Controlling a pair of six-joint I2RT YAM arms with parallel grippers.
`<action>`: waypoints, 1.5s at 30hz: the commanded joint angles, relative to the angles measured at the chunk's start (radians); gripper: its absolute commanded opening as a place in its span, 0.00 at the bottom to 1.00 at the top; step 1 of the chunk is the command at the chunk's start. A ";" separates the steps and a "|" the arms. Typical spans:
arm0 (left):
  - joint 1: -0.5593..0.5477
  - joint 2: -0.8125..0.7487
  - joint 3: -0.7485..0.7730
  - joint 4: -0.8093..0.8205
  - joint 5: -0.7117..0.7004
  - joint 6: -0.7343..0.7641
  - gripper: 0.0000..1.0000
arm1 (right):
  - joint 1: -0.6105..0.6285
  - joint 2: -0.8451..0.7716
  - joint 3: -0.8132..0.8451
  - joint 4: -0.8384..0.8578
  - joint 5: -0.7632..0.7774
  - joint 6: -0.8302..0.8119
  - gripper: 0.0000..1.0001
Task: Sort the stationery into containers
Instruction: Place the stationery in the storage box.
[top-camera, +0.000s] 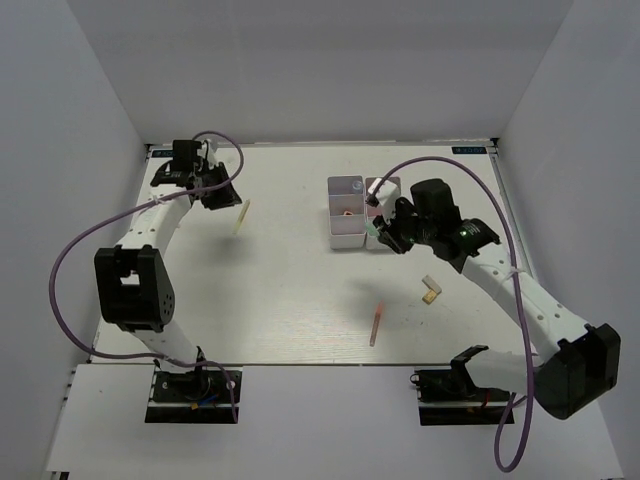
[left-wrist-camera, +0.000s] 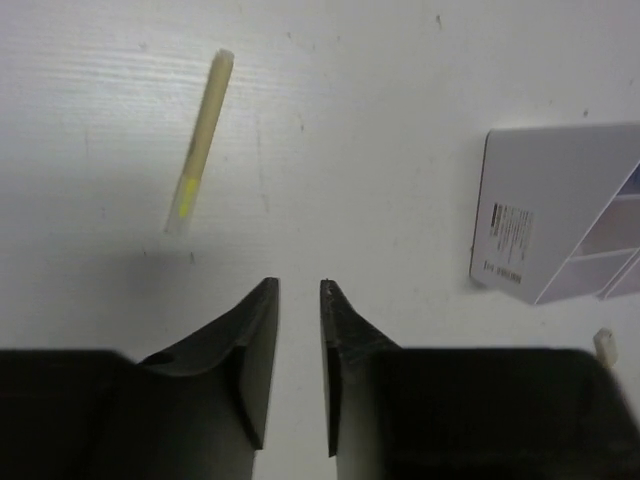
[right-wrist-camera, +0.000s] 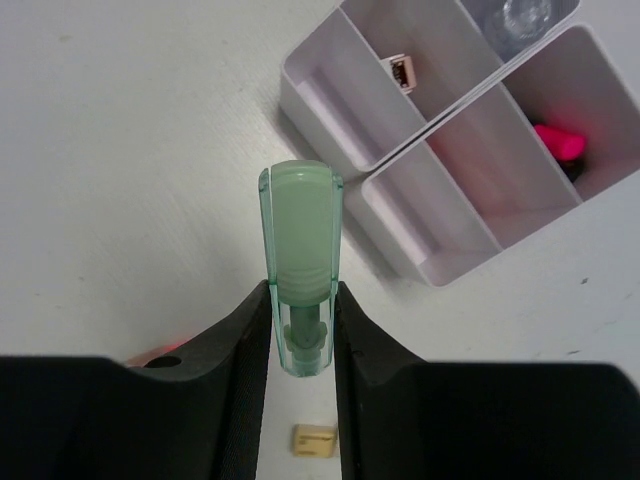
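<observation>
We judge the sorting to be partly done. A few pieces already sit in the white organiser (right-wrist-camera: 400, 240), one piece is in the air, and at least three lie loose on the table (top-camera: 300, 290).

The right pincer (right-wrist-camera: 302, 290) pinches a clear green tube (right-wrist-camera: 300, 230) by its lower end. In the overhead view the tube hangs right of centre, over the left edge of the organiser's near right compartment. The left pincer (left-wrist-camera: 300, 285) holds nothing. Its fingers stand only a narrow gap apart, above the table in the upper left of the overhead view.

In the organiser, the right wrist view shows a bright pink piece (right-wrist-camera: 558, 142) in the compartment at the right edge. A small pale piece (right-wrist-camera: 402, 72) lies in the compartment at top centre. Something glassy at the very top edge is cut off, and we cannot tell what it is. The two compartments nearest the tube show nothing inside.

Still to be sorted are these:
- a pale yellow stick (left-wrist-camera: 200, 140), just ahead of the left pincer
- a beige block (top-camera: 431, 290), lower right of centre
- a red-pink stick (top-camera: 376, 325), below centre
</observation>
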 joint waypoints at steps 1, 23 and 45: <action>-0.009 -0.111 -0.060 -0.078 0.069 0.078 0.37 | -0.019 0.032 0.045 0.084 0.029 -0.212 0.00; -0.020 -0.369 -0.286 -0.041 0.044 0.021 0.53 | -0.148 0.459 0.324 -0.012 0.009 -0.847 0.00; -0.018 -0.349 -0.280 -0.047 0.052 0.016 0.53 | -0.172 0.559 0.320 0.050 -0.022 -0.879 0.14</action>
